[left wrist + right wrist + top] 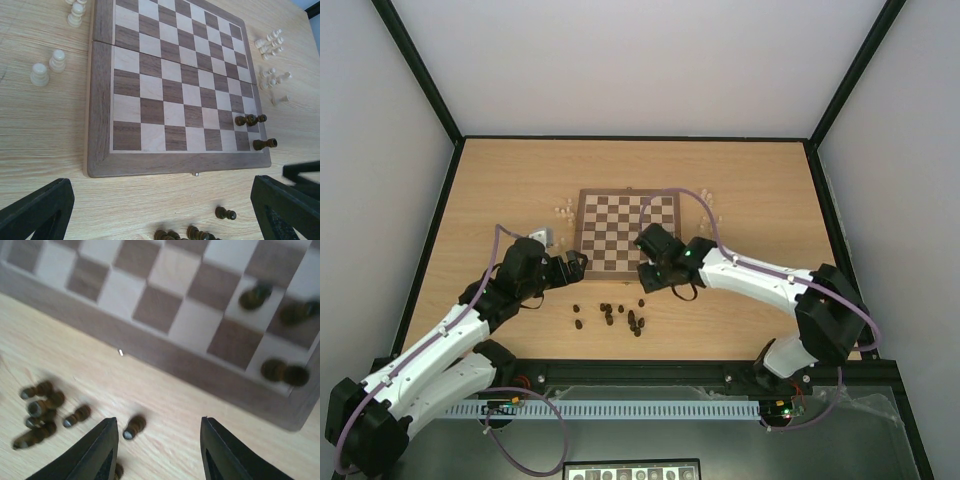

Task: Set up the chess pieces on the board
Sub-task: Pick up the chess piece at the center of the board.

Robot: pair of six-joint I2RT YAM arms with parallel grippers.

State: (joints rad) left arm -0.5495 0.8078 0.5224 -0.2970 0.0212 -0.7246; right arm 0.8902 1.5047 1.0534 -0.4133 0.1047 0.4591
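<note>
Top external: the board (627,232) lies mid-table (500,200). The left gripper (575,265) is off its near left corner, and the right gripper (650,272) is over its near right corner.

Left wrist: fingers (37,210) are spread wide and hold nothing. Three dark pieces (251,119) sit at the board's near right corner.

Right wrist: jaws are parted, gripping nothing. Loose dark chessmen (40,407) lie on the table off the board's near edge.

One board (100,150), three dark brown chess pieces (251,119) on it at lower right of the left wrist view, about ten loose dark pieces (620,315) at lower centre overhead, pale cream pieces (39,74) in two clusters, too small to count, two robot arms (750,272).
</note>
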